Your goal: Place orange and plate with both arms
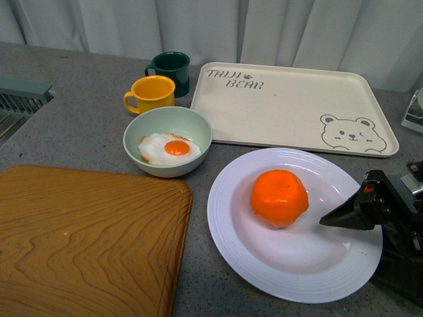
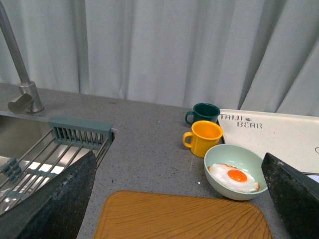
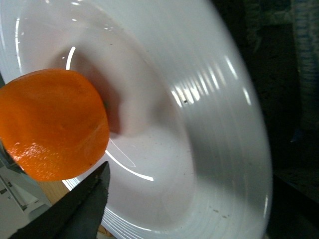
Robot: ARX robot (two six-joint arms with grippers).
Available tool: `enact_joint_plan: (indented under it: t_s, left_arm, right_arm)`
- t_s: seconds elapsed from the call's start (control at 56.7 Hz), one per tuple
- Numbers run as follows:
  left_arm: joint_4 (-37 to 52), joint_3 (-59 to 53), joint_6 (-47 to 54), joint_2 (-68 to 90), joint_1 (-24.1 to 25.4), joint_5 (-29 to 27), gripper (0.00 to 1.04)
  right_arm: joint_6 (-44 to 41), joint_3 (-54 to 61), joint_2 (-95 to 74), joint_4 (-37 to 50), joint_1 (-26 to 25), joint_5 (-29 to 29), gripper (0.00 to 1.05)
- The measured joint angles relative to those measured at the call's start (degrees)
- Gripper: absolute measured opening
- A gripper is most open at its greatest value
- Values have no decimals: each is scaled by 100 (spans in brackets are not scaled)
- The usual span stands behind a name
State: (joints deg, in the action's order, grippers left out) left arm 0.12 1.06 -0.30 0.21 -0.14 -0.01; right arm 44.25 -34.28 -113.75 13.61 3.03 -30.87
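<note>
Fingers [image 2: 55,199] of the left gripper [image 2: 178,157] sit wide apart, nothing between them. In the front view a wooden board [image 1: 86,238] fills 8 o'clock. The green bowl [image 1: 198,132] with a fried egg [image 1: 168,149] is near centre, with the yellow mug [image 1: 152,94] and dark green mug [image 1: 170,69] at its 12. The tray [image 1: 291,109] is at 1. The plate [image 1: 291,264] lies at 5, just beside the bowl, and the orange [image 1: 279,197] rests on it, slightly toward 11 of its middle. The right gripper [image 1: 353,224] is at the plate's 3, jaws apparently spread over the rim, not touching the orange.
</note>
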Motion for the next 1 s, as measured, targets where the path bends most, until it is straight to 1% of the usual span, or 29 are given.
enact_joint_plan:
  t_s: [0.317,0.388,0.458,0.687,0.793,0.899,1.005]
  left_arm:
    - [0,2,0,0,0,0,98]
    - [0,2,0,0,0,-2,98]
    - [0,2,0,0,0,0,98]
    - [0,2,0,0,0,0,98]
    - [0,0,0,0,0,0,98]
    - [0,0,0,0,0,0,98]
    - [0,0,0,-2,0,-2,98]
  right_arm:
    - [-55,-247,-197,-592,-81,271,29]
    - [-160,-247,-197,-673,-107,227,20]
    - [-221,-247,-164,-715,-125,151,17]
    - [-291,-205,52,-621,-188,13,13]
    - [-251,-70,216,-304,-192,-146,10]
    - [-138,77,411,114,-195,-297,4]
    - [131,299,426,719,-232,-337,4]
